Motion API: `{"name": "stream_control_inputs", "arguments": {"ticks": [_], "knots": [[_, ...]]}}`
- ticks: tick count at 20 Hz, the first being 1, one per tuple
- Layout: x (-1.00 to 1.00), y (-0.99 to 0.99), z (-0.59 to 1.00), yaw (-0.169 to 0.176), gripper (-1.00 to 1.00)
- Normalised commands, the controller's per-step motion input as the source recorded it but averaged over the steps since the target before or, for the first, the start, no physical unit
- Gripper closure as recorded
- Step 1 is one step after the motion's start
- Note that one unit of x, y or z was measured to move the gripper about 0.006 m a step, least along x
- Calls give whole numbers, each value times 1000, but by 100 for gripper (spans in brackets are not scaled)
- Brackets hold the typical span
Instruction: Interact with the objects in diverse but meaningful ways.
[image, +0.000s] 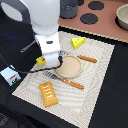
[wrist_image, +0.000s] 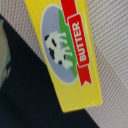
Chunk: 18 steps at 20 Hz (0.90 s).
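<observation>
The arm's bulky white wrist hangs low over the near edge of a pale woven placemat (image: 95, 75), and it hides the gripper in the exterior view, so I cannot tell whether the fingers are apart or together; the wrist view shows no fingertips either. Directly under it lies the yellow box (wrist_image: 62, 55), a long flat rectangular pack with finely ribbed faces, printed with a blue oval, a black-and-white cow and a red ribbon reading BUTTER; it rests mostly on the ribbed mat, with one corner over the dark tabletop. In the exterior view only a yellow corner of it (image: 40, 61) peeks out beside the arm. Near it sits a round tan plate (image: 68, 66) with a raised rim, flanked by an orange-handled fork (image: 62, 80) and knife (image: 86, 58). A holed cheese wedge (image: 78, 42) lies further back, a scored orange-brown bread block (image: 48, 94) nearer, and a small white carton (image: 10, 75) off the mat.
</observation>
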Motion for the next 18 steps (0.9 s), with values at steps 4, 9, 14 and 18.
{"name": "stream_control_inputs", "arguments": {"ticks": [4,9,14,18], "knots": [[-240,29,-47,58,100],[-143,18,24,38,100],[-153,1,6,55,100],[-144,7,0,61,100]]}}
